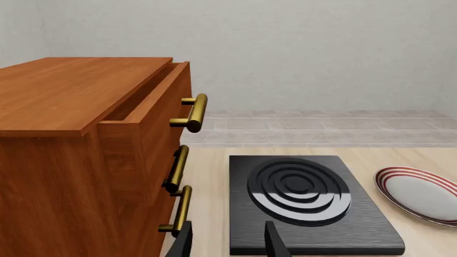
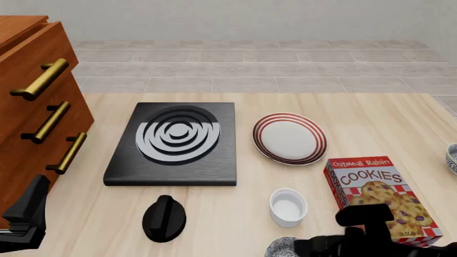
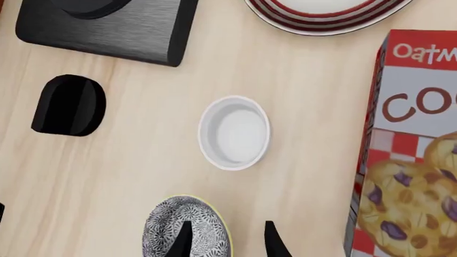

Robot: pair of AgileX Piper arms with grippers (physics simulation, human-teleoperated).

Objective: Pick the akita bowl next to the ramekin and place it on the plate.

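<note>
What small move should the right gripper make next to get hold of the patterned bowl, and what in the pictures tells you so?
Probably a short descent onto the akita bowl, then closing. In the right wrist view the right gripper is open with one finger over the bowl and the other outside its rim, so it seems to straddle the rim beside the ramekin. The plate is bare.

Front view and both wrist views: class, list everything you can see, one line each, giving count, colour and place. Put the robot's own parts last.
Cabinet: one, reddish wood with brass handles, far left; top drawer slightly open.
Stove burner: one, black with ringed top, left of centre.
Knob: one, black, in front of burner.
Plate: one, white with red stripes, right of burner.
Ramekin: one, white, in front of plate.
Patterned bowl: one, black-and-white, near edge beside ramekin.
Cookie box: one, red, right of ramekin.
Second bowl: one, partly visible, right edge.
Left gripper: black, open, by cabinet.
Right gripper: black, open, straddling the patterned bowl's rim.
</note>
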